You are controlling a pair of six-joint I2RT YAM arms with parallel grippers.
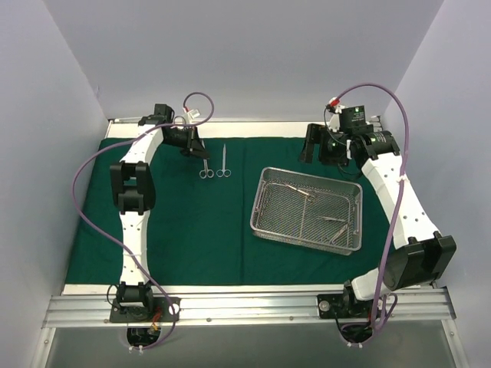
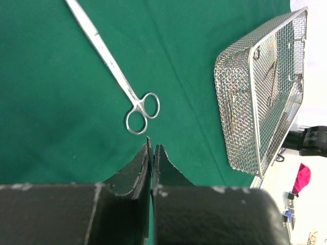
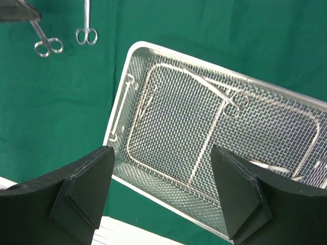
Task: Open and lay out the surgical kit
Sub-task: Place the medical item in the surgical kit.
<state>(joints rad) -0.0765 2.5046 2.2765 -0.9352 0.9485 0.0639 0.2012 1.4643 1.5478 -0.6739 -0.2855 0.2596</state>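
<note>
Your left jaws are pressing together with nothing showing between them, hovering low over the dark green cloth drape [image 1: 192, 238], which is lying spread flat across the counter [image 1: 253, 289]. Right by their tips, two slim steel scissor-like instruments are lying side by side on the drape. The nearer instrument [image 1: 205, 167] is running its blade end under the jaws as seen from above. The farther instrument [image 1: 223, 162] is lying parallel, just beside it. Your left wrist view is showing only one of the pair, its finger rings just beyond the tips; which one, you cannot tell.

Your right jaws are standing wide apart and holding nothing. The rectangular silver wire-mesh tray [image 1: 307, 211] is sitting on the drape below and ahead of them, well apart from the left jaws. Inside it, a thin steel instrument [image 1: 295, 188] is lying toward the end nearer the right jaws, and another small steel instrument [image 1: 331, 220] is lying farther from them.
</note>
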